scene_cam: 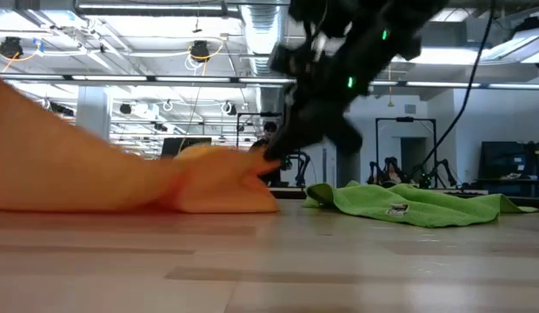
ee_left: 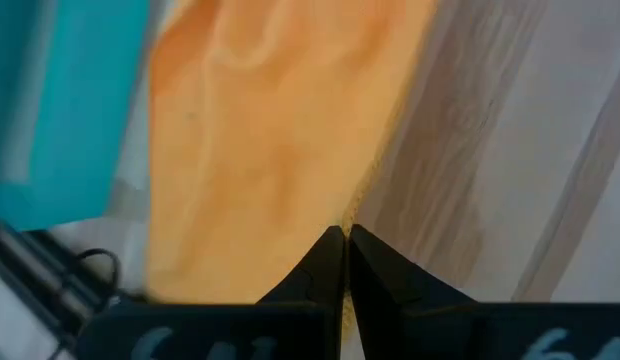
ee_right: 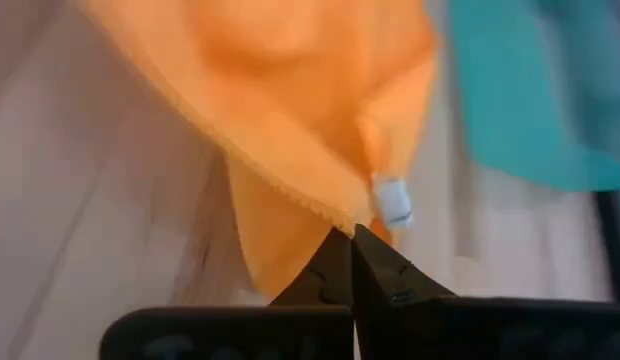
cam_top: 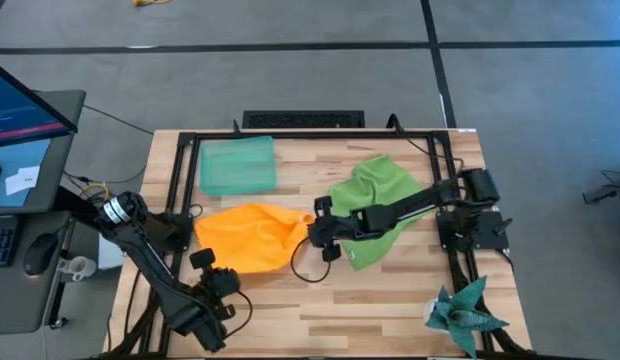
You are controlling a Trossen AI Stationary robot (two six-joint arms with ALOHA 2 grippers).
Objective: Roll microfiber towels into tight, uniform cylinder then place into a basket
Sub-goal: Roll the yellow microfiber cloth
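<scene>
Two soft microfiber towels on pale wood-plank table [cam_top: 390,310]: crumpled bright orange towel [cam_top: 248,236] left of centre, rumpled lime green towel [cam_top: 375,190] right of centre, small gap between. Shallow translucent teal-green plastic basket [cam_top: 236,165] near far edge, just behind orange towel, apart from it. Open tabletop along near edge. Right gripper [cam_top: 315,232] clenched on orange towel's right corner by its white label [ee_right: 392,203], arm lying across green towel. Left gripper [cam_top: 203,259] pinched shut at orange towel's near edge; grip on cloth unclear. Spiky teal star-shaped object [cam_top: 466,310] at near right corner, partly cut off. Grey floor around.
</scene>
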